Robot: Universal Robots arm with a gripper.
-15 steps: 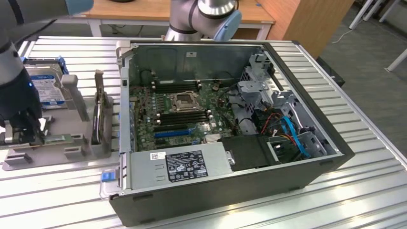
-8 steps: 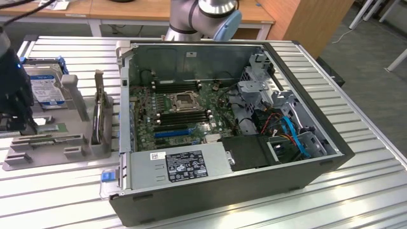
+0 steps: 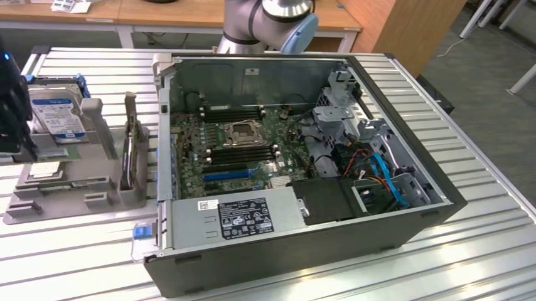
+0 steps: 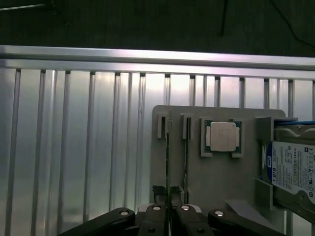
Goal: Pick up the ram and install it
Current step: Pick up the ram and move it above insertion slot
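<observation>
One ram stick stands on edge in a slot of a grey holder (image 4: 221, 182); another is in my gripper. From above they appear as thin dark lines, one (image 4: 167, 157) beside the other (image 4: 186, 157). In the exterior view a ram stick (image 3: 128, 150) stands upright in the same holder (image 3: 59, 200), to the left of the open computer case (image 3: 335, 238). My gripper (image 4: 168, 191) hangs above the holder. Its fingers are shut, and I see a ram stick held between them. Inside the case lies the green motherboard (image 3: 197, 166), with dark memory slots (image 3: 243, 150) on either side of the CPU socket (image 3: 243, 132).
The holder also carries a square silver CPU chip (image 4: 222, 136) and a blue-labelled hard drive (image 4: 295, 167), (image 3: 57, 116). Everything rests on a slatted aluminium table (image 4: 74, 147). The arm's base (image 3: 268, 22) rises behind the case. A dark shape (image 3: 10, 106) stands at the exterior view's left edge.
</observation>
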